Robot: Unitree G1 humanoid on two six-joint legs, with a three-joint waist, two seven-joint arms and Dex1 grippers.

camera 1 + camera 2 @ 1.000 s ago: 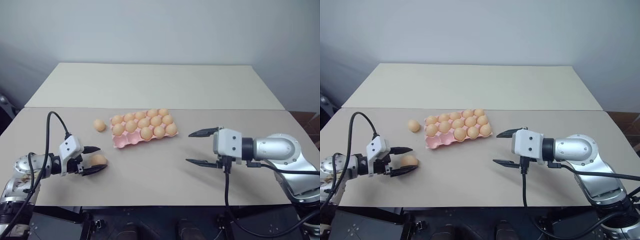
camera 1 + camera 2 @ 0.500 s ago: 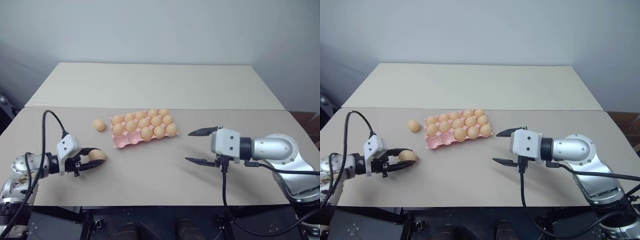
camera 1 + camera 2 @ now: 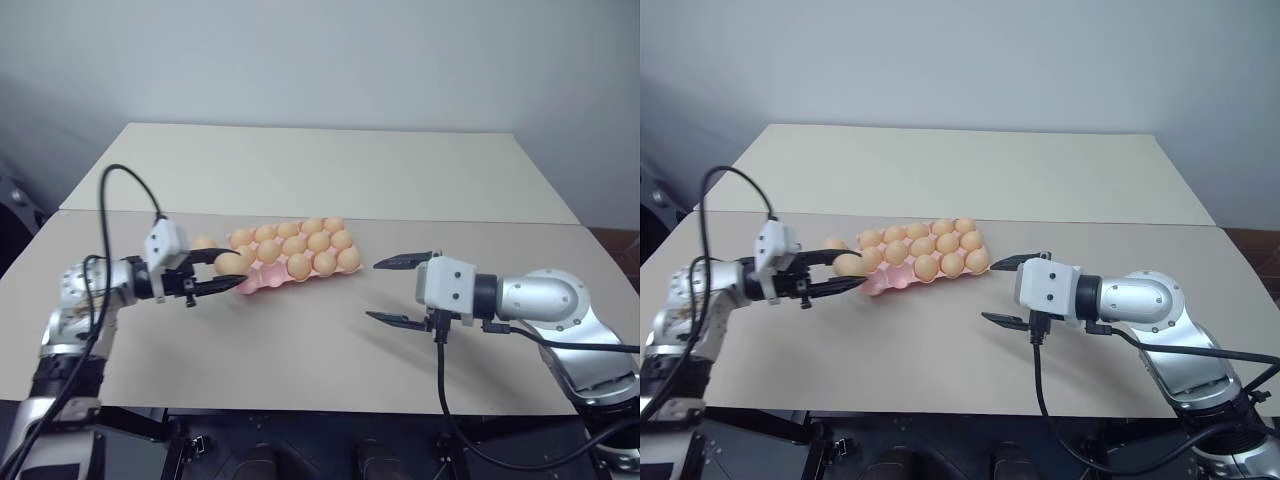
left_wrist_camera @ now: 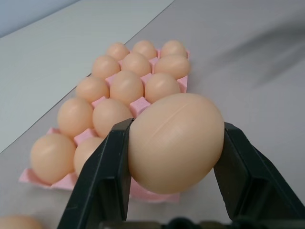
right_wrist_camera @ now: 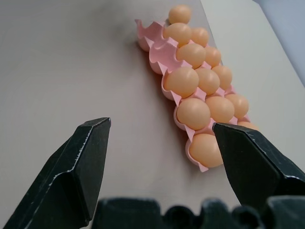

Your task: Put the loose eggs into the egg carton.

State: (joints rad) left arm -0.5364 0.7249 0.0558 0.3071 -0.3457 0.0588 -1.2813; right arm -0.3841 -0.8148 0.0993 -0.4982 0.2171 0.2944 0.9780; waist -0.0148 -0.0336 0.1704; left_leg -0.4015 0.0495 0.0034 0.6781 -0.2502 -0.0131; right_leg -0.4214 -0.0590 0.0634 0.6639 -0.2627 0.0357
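Left hand (image 3: 225, 274) clamped on an egg (image 3: 229, 264) beside the carton (image 3: 262, 284); right hand (image 3: 388, 289) agape, empty.

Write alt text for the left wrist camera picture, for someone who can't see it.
Two black fingers of the left gripper clamp a tan-orange egg close to the camera. Just beyond it on the grey table lies a pink egg carton with eggs in most of its cups.
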